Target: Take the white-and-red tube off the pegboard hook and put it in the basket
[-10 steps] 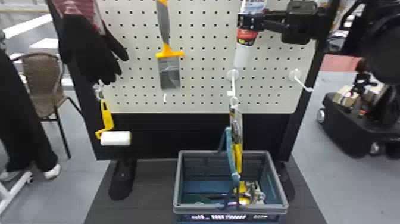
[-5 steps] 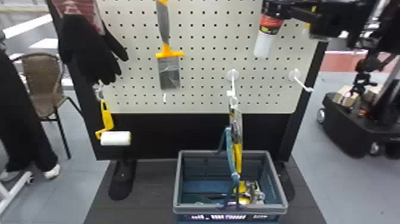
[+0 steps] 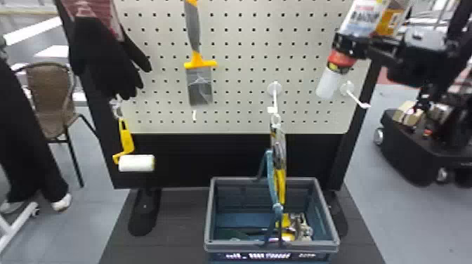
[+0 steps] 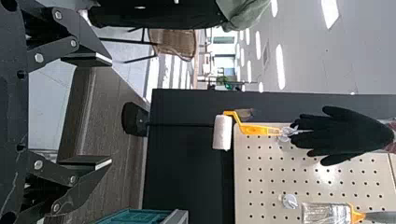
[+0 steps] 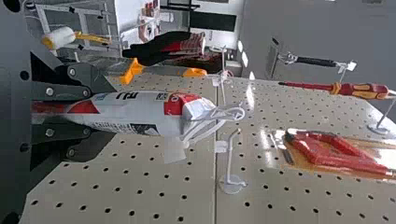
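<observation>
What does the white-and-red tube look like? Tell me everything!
The white-and-red tube, plastic-looking, has dark printing, a red band and a whitish cap pointing down. A white loop sits at its upper end. It's tilted, in front of the beige pegboard, higher than the grey-and-blue plastic basket, gripped by the black right hand.

The tube [image 5: 154, 114] is white and red; the basket [image 3: 209, 214] is blue, grey-rimmed; dark dots pattern the beige pegboard [image 3: 244, 75].
</observation>
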`<state>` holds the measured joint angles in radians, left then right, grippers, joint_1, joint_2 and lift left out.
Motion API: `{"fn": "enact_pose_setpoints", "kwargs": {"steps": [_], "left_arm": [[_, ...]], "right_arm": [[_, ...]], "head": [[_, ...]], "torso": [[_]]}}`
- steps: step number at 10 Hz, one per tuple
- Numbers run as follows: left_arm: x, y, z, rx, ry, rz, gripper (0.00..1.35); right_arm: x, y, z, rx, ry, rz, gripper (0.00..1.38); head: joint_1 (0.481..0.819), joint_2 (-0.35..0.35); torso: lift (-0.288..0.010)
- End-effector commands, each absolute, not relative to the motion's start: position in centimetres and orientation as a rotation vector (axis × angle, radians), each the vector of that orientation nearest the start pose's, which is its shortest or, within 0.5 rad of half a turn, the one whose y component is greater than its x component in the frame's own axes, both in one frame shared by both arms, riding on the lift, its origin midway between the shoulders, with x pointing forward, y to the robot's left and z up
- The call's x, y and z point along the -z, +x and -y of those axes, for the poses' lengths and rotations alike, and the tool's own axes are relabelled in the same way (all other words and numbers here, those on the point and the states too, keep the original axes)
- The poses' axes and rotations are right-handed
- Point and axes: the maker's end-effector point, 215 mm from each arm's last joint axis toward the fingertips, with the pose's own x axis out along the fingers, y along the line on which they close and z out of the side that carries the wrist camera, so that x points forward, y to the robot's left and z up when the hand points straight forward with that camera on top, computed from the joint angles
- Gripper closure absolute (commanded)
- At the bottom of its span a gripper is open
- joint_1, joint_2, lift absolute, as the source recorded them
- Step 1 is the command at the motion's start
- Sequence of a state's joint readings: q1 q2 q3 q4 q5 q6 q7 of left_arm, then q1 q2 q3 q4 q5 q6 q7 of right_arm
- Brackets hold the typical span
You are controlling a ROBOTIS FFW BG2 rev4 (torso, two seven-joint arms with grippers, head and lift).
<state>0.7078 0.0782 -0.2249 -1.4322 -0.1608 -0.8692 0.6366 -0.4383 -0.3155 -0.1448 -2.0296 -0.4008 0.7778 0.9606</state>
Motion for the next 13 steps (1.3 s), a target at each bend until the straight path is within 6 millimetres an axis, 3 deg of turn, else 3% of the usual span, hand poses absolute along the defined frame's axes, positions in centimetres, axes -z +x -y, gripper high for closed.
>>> {"fn": "enact_pose_setpoints", "kwargs": {"steps": [1, 5, 10, 13], "left_arm": [[45.9, 25.5, -22.5, -0.294, 0.001, 0.038, 0.52], [45.6, 25.8, -22.4, -0.296, -0.006, 0.047, 0.52], [45.6, 25.7, -22.6, -0.304, -0.007, 0.045, 0.52], [45.5, 25.7, -22.7, -0.302, -0.006, 0.049, 0.52]], "right_arm": [[5.2, 53.8, 16.4, -0.971, 0.003, 0.121, 1.02], [10.5, 53.1, 19.3, -0.877, 0.140, 0.093, 1.02], [15.5, 53.0, 20.9, -0.770, 0.312, 0.089, 1.02], [20.6, 54.1, 22.8, -0.667, 0.436, 0.068, 1.02]], "head": [[0.549, 0.000], [0.549, 0.000], [0.549, 0.000], [0.549, 0.000]], "torso": [[-0.100], [-0.100], [-0.100], [-0.100]]}}
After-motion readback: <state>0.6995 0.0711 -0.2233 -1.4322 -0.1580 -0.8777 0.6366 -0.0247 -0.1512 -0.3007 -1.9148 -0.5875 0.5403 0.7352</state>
